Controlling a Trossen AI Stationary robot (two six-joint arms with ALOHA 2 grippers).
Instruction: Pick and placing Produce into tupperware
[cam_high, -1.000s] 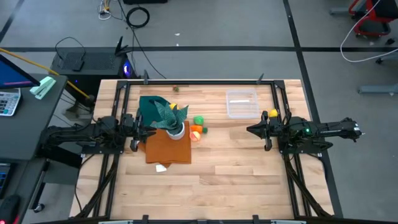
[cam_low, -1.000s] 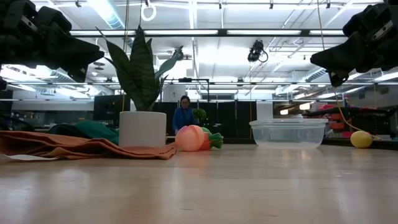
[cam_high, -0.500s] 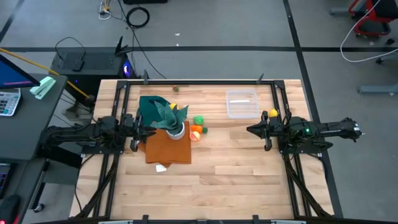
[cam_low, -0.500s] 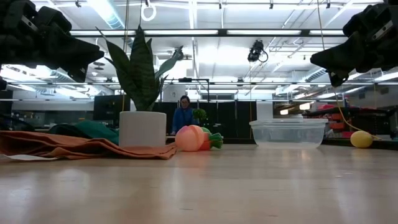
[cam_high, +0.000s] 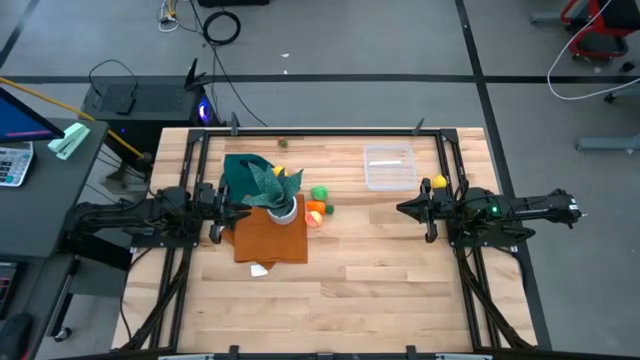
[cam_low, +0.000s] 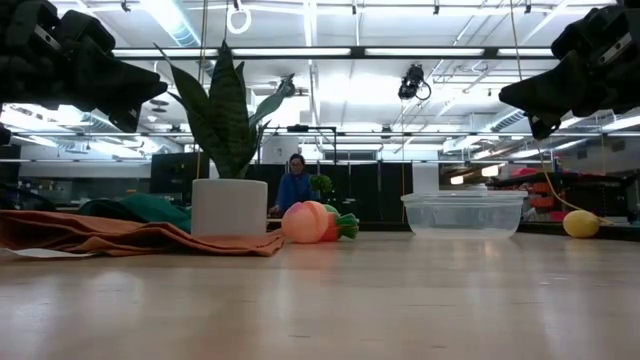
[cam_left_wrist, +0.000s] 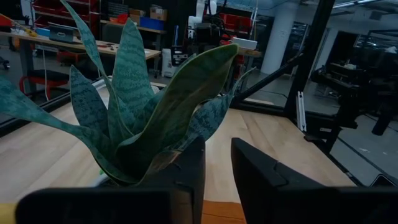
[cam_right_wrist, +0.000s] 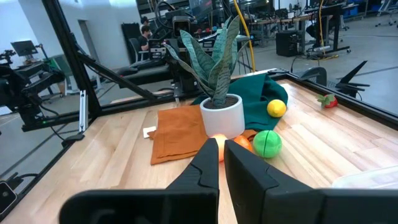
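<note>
1. Wooden table (cam_high: 380, 270) carries a potted plant (cam_high: 278, 190) on an orange cloth (cam_high: 270, 235)
2. Left gripper (cam_high: 243, 212) hangs beside the plant, fingers nearly together, empty
3. Right gripper (cam_high: 403, 209) hangs below the tupperware (cam_high: 389, 166), fingers nearly together, empty
4. Tupperware holds nothing
5. Green ball (cam_high: 320, 194) and orange produce (cam_high: 315, 210) sit just right of the pot; yellow ball (cam_high: 439, 183) near the right arm

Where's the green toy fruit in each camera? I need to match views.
High view: green toy fruit just right of the potted plant.
Low view: peeking out behind the orange pieces, right of the plant.
Left wrist view: not in it; plant leaves fill it.
Right wrist view: beside the plant's pot.
Shared landmark: the potted plant.
</note>
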